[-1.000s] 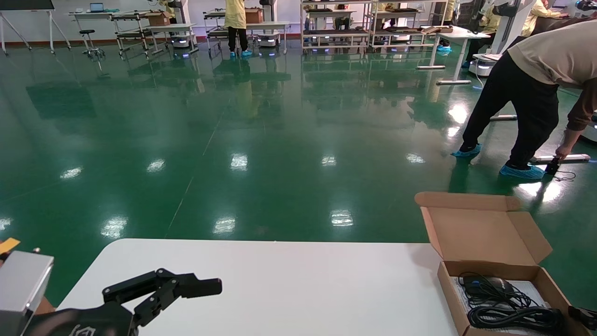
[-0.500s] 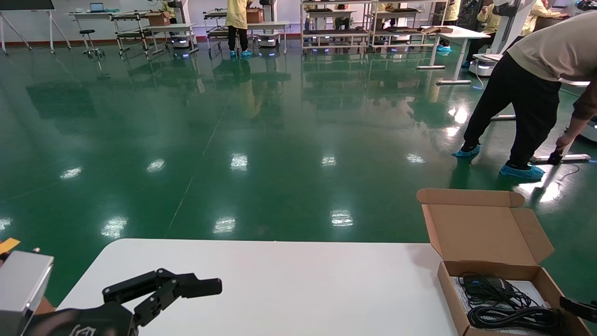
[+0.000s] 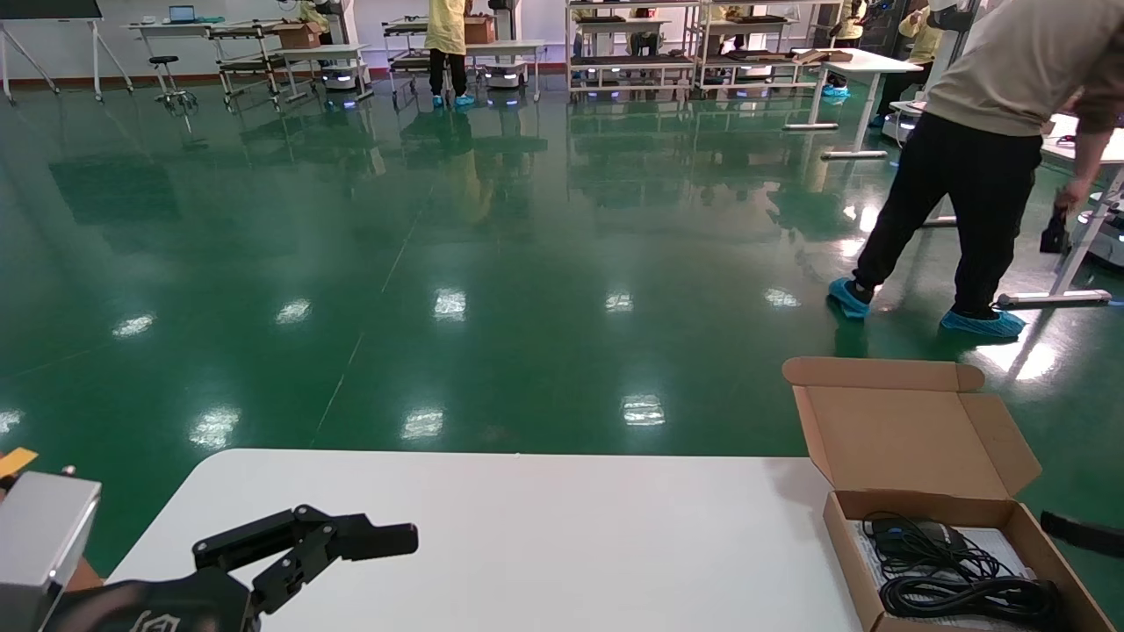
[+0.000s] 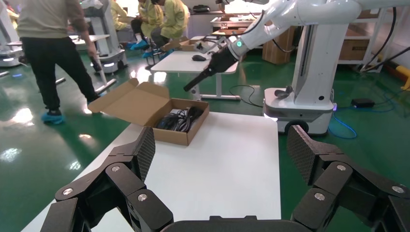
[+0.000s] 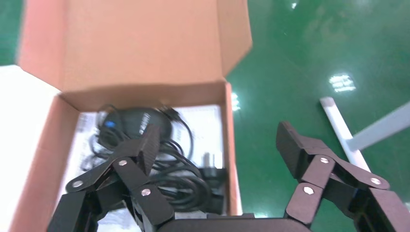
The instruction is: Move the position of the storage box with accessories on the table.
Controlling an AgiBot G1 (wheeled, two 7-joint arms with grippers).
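Cardboard first: the storage box (image 3: 953,562) sits open at the lower right of the head view, on the far right end of the table (image 3: 527,527), its flap lid standing up and leaning back behind the tray. Inside lie the accessories, a black cable bundle (image 3: 961,579) coiled on top of a white paper sheet (image 3: 1001,542). The box sits close to the table's right edge, which is probably why the arm works from that side. And here is the right gripper (image 5: 217,145), fingers spread wide, hanging above the box's right wall; in its own wrist view one finger sits over the cable and the other out over the green floor, so the jaws straddle that wall without touching it, still opening as the arm draws upward. The head view gives only a dark sliver of that gripper (image 3: 1082,532) at the right edge of the frame, too little to read its fingers. The left wrist view fills that in from across the table: box (image 4: 164,113), lid open, the right arm's gripper (image 4: 193,83) slanting down toward it from above, with clear air between them. The left gripper (image 4: 220,159) is idle at the lower left of the head view, high over the near left corner of the table, fingers spread and holding nothing.
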